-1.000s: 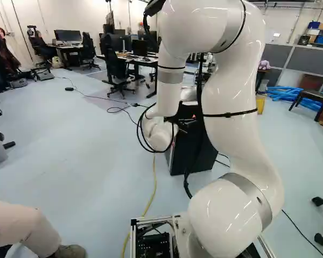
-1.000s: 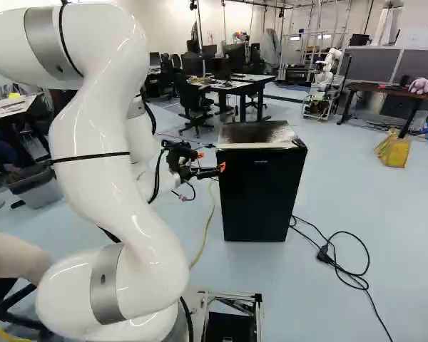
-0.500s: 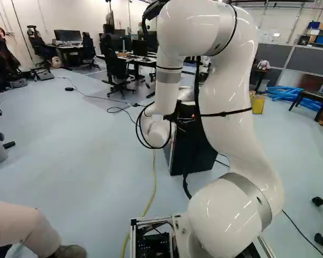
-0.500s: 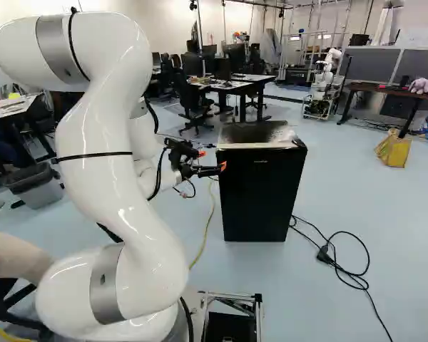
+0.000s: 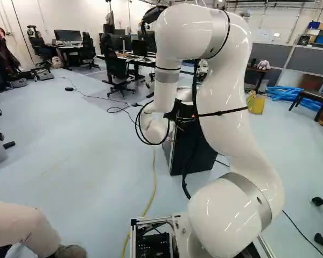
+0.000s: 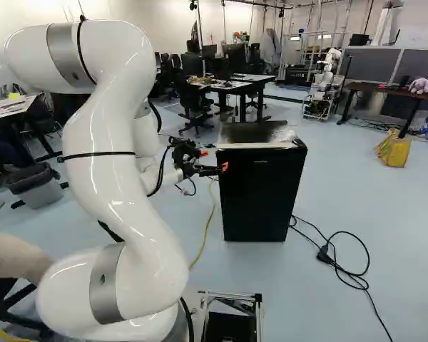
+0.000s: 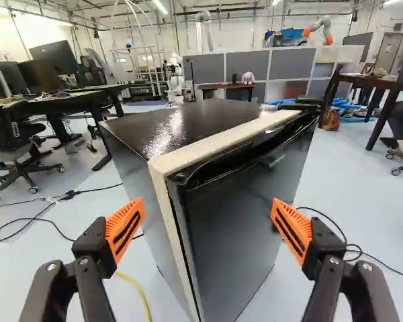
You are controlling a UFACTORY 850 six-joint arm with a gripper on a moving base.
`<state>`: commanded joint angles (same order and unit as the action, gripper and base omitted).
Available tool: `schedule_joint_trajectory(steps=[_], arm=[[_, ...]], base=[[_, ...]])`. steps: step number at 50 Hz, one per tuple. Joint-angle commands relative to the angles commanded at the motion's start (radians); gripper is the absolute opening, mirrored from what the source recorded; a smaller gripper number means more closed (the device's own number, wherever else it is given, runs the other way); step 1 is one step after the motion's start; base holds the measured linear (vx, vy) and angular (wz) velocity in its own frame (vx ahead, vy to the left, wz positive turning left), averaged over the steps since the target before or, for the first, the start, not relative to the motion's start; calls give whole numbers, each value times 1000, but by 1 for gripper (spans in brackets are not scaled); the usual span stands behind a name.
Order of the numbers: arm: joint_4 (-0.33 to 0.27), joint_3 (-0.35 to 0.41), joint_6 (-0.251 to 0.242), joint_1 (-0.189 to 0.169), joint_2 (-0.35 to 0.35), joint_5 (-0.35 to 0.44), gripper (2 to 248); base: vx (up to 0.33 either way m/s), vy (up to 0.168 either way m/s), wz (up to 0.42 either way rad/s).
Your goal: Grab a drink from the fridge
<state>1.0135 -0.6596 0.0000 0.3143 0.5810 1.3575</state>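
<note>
Forward, one high-arched arm [image 6: 103, 171] aims one gripper [image 6: 214, 159] at one black fridge [image 6: 260, 192], both fingers [image 7: 125, 229] standing wide apart.

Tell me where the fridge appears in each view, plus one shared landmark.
Left base view: fridge just right of the middle, partly behind the arm.
Right base view: just right of the middle, beside the arm.
Wrist view: directly ahead of the open claw.
Shared landmark: background stuffed toy.

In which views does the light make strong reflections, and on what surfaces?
Wrist view: a bright glare streak on top of the fridge, with a lit ceiling lamp above; left and right base views: small white highlights on the arm.
</note>
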Motion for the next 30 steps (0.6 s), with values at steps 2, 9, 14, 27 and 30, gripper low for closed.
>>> schedule_joint_trajectory(steps=[2, 9, 14, 27, 30], arm=[[4, -4, 0, -1, 3, -4, 247], [19, -19, 0, -4, 12, -18, 247], [30, -30, 0, -5, 18, -28, 247], [59, -57, 0, -10, 35, -56, 247], [65, -63, 0, -11, 38, -62, 247]], base=[[0, 0, 0], [0, 0, 0], [0, 0, 0], [0, 0, 0], [0, 0, 0]])
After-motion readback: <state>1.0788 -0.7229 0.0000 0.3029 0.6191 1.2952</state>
